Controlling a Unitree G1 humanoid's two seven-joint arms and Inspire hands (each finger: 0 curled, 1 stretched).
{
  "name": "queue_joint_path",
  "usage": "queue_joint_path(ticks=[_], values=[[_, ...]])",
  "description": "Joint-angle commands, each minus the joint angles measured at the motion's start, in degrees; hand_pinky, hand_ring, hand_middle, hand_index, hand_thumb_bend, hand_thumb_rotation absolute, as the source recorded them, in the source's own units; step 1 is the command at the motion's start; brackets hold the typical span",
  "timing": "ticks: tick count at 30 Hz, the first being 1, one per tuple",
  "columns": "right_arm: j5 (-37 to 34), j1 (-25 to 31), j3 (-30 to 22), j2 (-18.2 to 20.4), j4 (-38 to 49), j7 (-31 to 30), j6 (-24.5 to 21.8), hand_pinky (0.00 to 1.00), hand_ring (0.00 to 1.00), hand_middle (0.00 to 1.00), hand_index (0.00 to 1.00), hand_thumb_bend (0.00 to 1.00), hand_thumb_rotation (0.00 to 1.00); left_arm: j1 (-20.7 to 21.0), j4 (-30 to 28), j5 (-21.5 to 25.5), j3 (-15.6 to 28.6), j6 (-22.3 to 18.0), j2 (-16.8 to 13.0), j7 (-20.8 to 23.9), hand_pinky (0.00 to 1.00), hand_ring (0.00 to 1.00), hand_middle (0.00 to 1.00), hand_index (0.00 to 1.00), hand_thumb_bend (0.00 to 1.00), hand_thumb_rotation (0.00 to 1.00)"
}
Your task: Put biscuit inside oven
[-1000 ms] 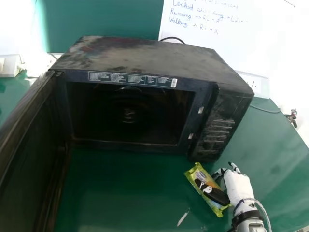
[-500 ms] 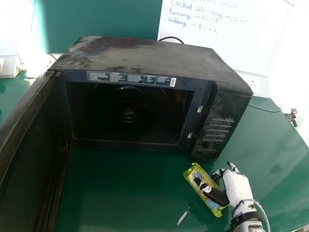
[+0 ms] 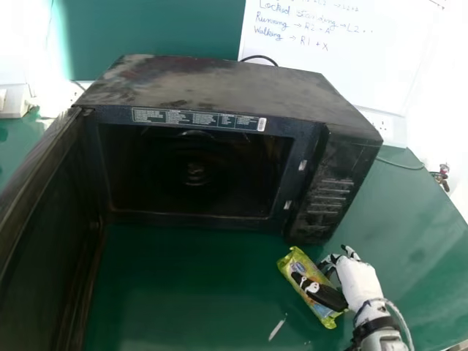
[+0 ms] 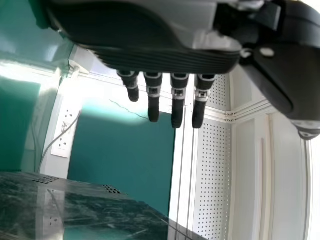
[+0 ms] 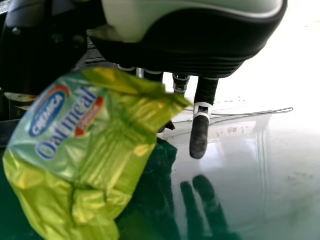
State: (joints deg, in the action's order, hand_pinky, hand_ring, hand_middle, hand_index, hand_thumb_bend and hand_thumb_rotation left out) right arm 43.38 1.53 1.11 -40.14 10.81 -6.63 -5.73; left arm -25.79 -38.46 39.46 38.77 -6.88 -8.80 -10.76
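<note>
In front of oven [image 3: 219, 91]: biscuit packet [image 3: 319, 310]
Right hand [image 3: 360, 284]: fingers partly closed, beside packet
Left hand [image 4: 150, 56]: fingers straight, apart

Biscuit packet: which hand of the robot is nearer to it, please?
The right hand. It is close beside the biscuit packet; the left hand is farther away from it.

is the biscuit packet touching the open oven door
Apart: the head view shows a wide stretch of green table between the biscuit packet and the open oven door.
</note>
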Motion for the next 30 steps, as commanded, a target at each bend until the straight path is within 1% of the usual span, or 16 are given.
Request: queue_joint_path(ticks=[1,3,6,7,9,10,11,13,16,19,24,30], values=[[0.1,1.2,1.3,-1.2,-0.8,-3.1,0.8,0.29,0.38,0.5,0.62,0.97,0.29,-0.5,-0.6,0.2,0.1,-0.3,-0.2,0.3,0.97,0.92,0.9,0.88,0.96,0.93],[-0.2,0.5,1.2,-1.9,-1.2,-4.1,0.8,0.28,0.38,0.5,0.63,0.97,0.3,-0.6,-0.8,0.2,-0.1,-0.3,0.0,0.5,0.97,0.92,0.9,0.88,0.96,0.93],[-0.8,-0.4,1.1,-2.7,-1.7,-5.3,1.2,0.33,0.44,0.54,0.68,0.97,0.33,-0.6,-0.9,0.3,-0.2,-0.4,0.1,0.3,0.97,0.92,0.9,0.89,0.96,0.93],[-1.1,-0.6,1.0,-2.8,-1.9,-5.6,1.3,0.39,0.5,0.59,0.71,0.98,0.36,-0.7,-0.9,0.3,-0.3,-0.5,0.0,0.2,0.97,0.92,0.9,0.89,0.96,0.93],[-1.4,-0.9,1.1,-2.6,-2.3,-5.7,1.6,0.48,0.6,0.67,0.75,0.99,0.41,-0.6,-1.0,0.1,-0.4,-0.4,0.0,0.3,0.97,0.92,0.9,0.89,0.96,0.93],[-1.4,-1.0,1.2,-2.3,-2.7,-5.5,1.4,0.56,0.68,0.74,0.79,0.99,0.44,-0.6,-1.0,0.1,-0.4,-0.4,0.0,0.3,0.97,0.92,0.9,0.89,0.96,0.93],[-1.3,-1.2,1.4,-1.9,-3.2,-4.9,1.5,0.61,0.73,0.79,0.81,1.0,0.45,-0.6,-1.1,0.1,-0.4,-0.4,0.1,0.4,0.97,0.92,0.9,0.88,0.96,0.93],[-1.3,-1.3,1.8,-0.7,-4.2,-3.8,1.0,0.68,0.79,0.85,0.85,1.0,0.48,-0.5,-1.1,0.1,-0.5,-0.4,0.1,0.4,0.98,0.92,0.9,0.88,0.96,0.93],[-0.5,-1.0,2.6,0.4,-5.9,-1.1,1.3,0.69,0.82,0.88,0.88,1.0,0.52,-0.5,-1.0,0.3,-0.5,-0.4,0.1,0.3,0.97,0.92,0.9,0.88,0.96,0.92],[-0.2,-0.7,3.2,0.9,-7.0,0.1,1.3,0.71,0.84,0.9,0.9,1.0,0.57,-0.4,-1.1,-0.4,-0.6,-0.3,0.2,0.8,0.97,0.91,0.89,0.87,0.96,0.93],[-0.1,-1.0,4.3,-0.1,-7.5,-1.6,0.8,0.75,0.87,0.91,0.91,1.0,0.59,-0.4,-1.1,-0.5,-0.7,-0.5,0.1,0.7,0.97,0.91,0.9,0.88,0.96,0.93],[-0.2,-0.8,3.8,-2.2,-5.3,-4.2,0.5,0.75,0.87,0.9,0.89,1.0,0.6,-0.4,-1.0,-0.5,-0.8,-0.4,0.1,0.8,0.98,0.91,0.89,0.88,0.96,0.93]])
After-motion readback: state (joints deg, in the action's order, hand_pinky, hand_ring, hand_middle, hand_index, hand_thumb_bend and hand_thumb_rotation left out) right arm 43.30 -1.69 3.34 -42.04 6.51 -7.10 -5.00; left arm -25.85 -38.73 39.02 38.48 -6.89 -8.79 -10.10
